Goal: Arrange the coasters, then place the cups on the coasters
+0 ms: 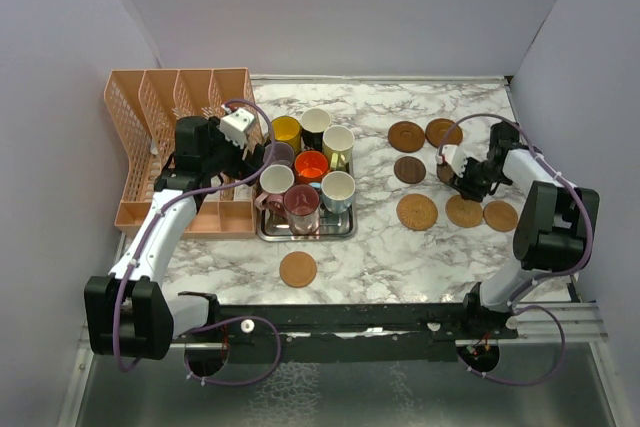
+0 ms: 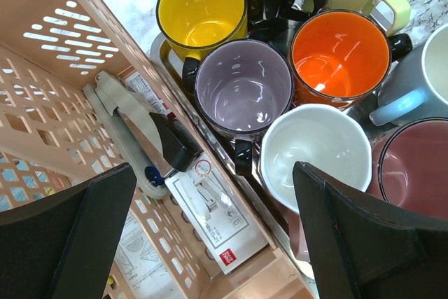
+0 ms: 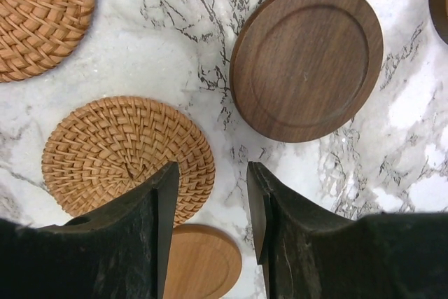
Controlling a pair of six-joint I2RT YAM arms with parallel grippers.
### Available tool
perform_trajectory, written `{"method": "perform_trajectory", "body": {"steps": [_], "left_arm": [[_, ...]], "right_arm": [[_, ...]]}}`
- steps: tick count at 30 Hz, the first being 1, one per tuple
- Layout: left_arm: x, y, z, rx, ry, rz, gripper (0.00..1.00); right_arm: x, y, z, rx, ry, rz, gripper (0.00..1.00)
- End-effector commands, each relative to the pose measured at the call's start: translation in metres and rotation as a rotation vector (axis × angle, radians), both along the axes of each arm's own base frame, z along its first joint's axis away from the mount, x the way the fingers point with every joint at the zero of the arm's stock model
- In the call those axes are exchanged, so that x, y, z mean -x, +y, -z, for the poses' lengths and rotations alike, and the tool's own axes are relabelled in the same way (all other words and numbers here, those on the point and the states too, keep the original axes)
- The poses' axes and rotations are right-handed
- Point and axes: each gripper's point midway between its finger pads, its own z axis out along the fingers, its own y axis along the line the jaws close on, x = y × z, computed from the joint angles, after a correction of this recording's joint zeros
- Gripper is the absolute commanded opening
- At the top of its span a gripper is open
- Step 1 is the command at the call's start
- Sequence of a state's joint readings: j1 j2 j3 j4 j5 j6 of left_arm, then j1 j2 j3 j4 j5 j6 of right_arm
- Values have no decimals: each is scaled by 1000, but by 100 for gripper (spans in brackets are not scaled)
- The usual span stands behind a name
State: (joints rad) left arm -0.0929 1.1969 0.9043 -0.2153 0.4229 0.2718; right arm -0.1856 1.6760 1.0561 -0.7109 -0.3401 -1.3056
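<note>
Coasters (image 1: pixel 417 211) come first, and we judge the right gripper (image 3: pixel 210 173) to be busy with them: it hangs low over the marble table (image 1: pixel 400 257) at 3 o'clock of the top view, jaws half apart with only a woven coaster's edge and bare marble between the tips, so we read it as holding nothing. From its wrist camera a dark wooden coaster (image 3: pixel 306 61) lies at 1 o'clock of the tips, a woven coaster (image 3: pixel 126 155) at 9 o'clock, partly under one finger, and a tan coaster (image 3: pixel 206 264) at 6 o'clock, beneath the fingers. These discs are thin and flat, so we would tip an edge up or slide one before closing, and leave bare marble between neighbours so that handles get room. The others crowd that side, some nearly touching; a lone coaster (image 1: pixel 298 269) sits well apart at 6 o'clock of the steel tray (image 1: pixel 300 234). The cups (image 1: pixel 310 165) all stand packed on that tray, at 9 o'clock of the table's middle, and the left gripper (image 2: pixel 213 173) hovers beside them, jaws wide and empty, above the rack's edge near the purple cup (image 2: pixel 241 85) and white cup (image 2: pixel 315 155). The pink rack (image 1: pixel 150 137) with its packaged tool (image 2: pixel 126 131) stands just beside the tray at 9 o'clock, so fingers get little room there.
</note>
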Motion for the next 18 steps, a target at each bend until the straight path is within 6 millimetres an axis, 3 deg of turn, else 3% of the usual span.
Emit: {"method": "perform_trajectory", "body": {"steps": [1,6,18], "left_arm": [[4,-5,-12,16,-46,37,99],[5,-6,-17,19,-57,39,99],[6,-9,-19,25,-61,51,99]], "right_arm": [[-1,6,-23,-59,-28,37,45],[10,12,-28,-85,-19,27,45],[44,12,8,-67,68,38,33]]}}
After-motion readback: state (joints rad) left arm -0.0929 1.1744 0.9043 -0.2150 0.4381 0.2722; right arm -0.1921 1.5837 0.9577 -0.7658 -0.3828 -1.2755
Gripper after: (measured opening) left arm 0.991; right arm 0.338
